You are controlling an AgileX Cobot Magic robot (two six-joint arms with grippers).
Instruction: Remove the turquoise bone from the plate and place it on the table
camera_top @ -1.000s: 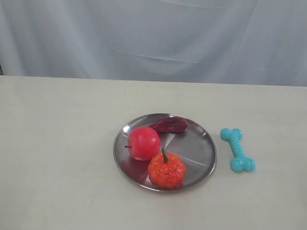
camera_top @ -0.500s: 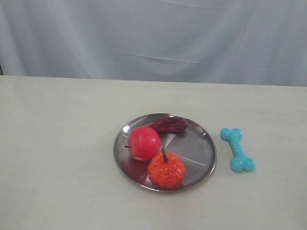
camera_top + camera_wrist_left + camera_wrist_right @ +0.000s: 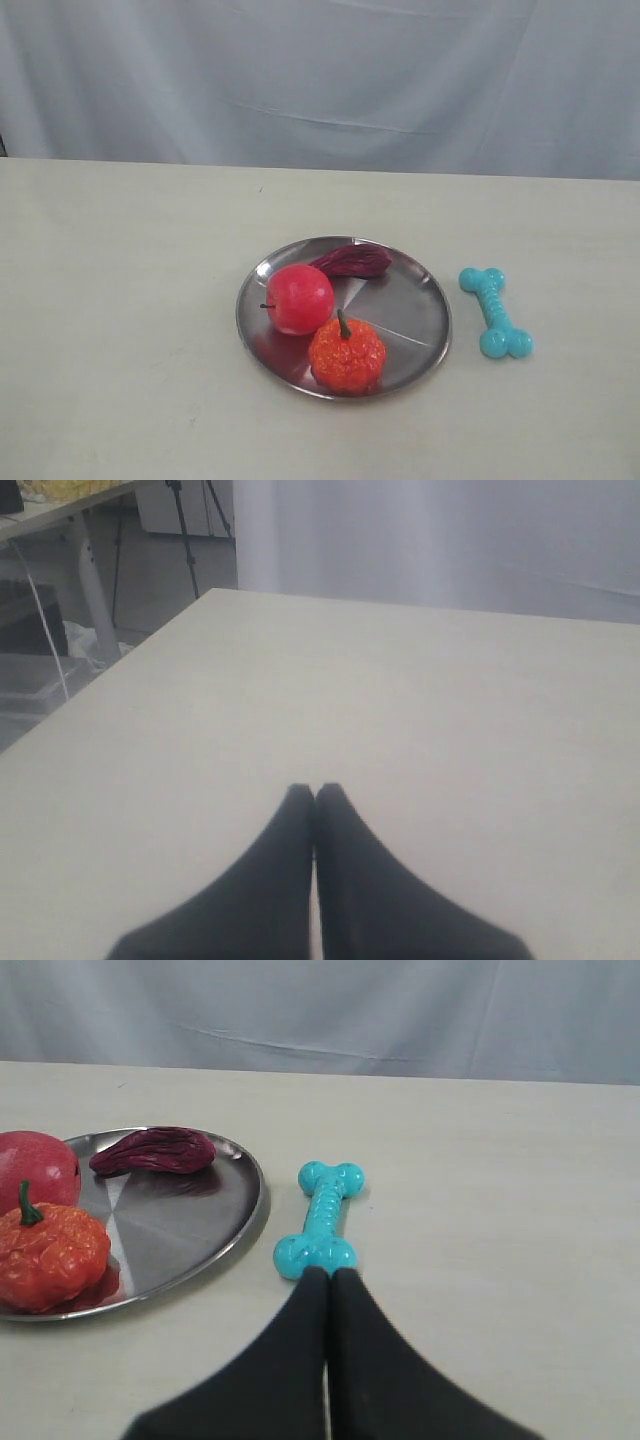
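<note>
Bone [image 3: 495, 311] ribbed, knob-ended, on matte table [image 3: 120, 300] beside shiny round plate [image 3: 400, 305] | I see left gripper [image 3: 315, 792], right gripper [image 3: 328, 1275] closed, empty.

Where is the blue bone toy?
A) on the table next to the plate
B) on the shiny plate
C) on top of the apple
A: the turquoise bone lies on the table, beside the plate with a gap between them.
</note>
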